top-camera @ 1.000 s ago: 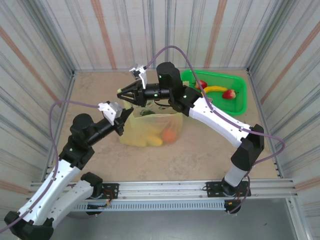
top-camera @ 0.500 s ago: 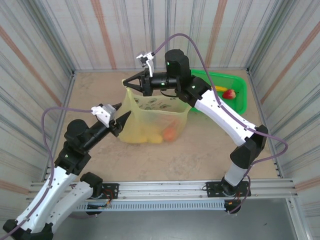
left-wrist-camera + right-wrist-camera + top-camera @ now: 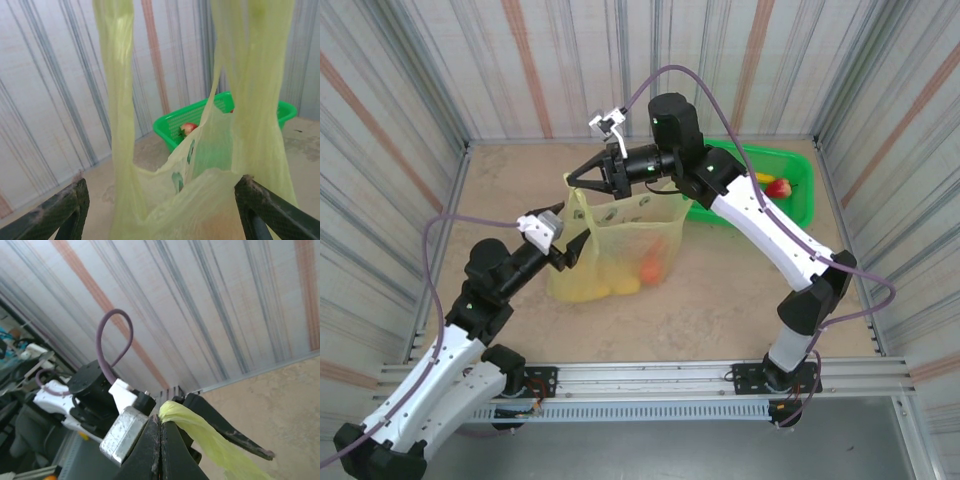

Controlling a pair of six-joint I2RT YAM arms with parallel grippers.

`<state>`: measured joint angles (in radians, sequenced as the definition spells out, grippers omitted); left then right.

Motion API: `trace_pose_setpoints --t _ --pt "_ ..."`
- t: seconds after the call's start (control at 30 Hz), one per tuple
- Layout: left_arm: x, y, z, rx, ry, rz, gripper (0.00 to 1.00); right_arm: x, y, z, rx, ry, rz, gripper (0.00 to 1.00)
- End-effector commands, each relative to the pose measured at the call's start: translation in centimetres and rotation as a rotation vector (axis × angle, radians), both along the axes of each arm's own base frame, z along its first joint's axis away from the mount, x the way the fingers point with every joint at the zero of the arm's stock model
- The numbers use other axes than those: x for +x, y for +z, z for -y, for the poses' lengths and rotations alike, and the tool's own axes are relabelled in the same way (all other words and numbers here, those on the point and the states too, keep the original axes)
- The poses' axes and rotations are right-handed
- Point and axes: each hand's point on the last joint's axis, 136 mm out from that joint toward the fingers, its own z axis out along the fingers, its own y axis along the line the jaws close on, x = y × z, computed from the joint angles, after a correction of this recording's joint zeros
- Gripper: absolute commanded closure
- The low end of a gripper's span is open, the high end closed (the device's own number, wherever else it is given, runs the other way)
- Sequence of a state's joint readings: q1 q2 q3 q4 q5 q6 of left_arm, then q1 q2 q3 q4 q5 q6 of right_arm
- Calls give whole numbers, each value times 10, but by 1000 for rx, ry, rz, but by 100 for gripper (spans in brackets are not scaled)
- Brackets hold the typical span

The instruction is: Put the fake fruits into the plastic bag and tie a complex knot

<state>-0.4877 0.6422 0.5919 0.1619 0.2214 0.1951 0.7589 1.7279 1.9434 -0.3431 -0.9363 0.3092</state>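
The plastic bag (image 3: pixel 616 248) stands stretched upright at mid-table, yellow-green and translucent. An orange fruit (image 3: pixel 653 267) and a yellow one (image 3: pixel 623 285) show through its lower wall. My right gripper (image 3: pixel 578 181) is shut on the bunched top of a bag handle (image 3: pixel 200 436), its jaws pressed together (image 3: pixel 160 418). My left gripper (image 3: pixel 580 248) is open at the bag's left side. In the left wrist view its fingers (image 3: pixel 70 212) stand wide apart (image 3: pixel 162 185), with the bag's two handle strips (image 3: pixel 117 100) hanging between them. No knot shows.
A bright green slotted basket (image 3: pixel 798 200) sits at the back right with a strawberry (image 3: pixel 780 187) and a banana (image 3: pixel 756 177) in it. The basket (image 3: pixel 210 112) also shows behind the bag. Striped walls close in the table on three sides.
My right gripper rose and moved back with the handle, pulling the bag up tall. My left gripper went from shut to open and shifted closer to the bag's left side.
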Motion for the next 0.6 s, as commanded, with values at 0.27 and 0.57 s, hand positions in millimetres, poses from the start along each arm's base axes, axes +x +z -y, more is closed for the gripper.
trace_pose_setpoints --t 0.27,0.57 --pt "-7 11 7 56 -48 96 40 -9 -14 14 -34 115 1 100" --pt "12 25 7 52 7 86 41 -12 -28 14 -72 141 -57 100"
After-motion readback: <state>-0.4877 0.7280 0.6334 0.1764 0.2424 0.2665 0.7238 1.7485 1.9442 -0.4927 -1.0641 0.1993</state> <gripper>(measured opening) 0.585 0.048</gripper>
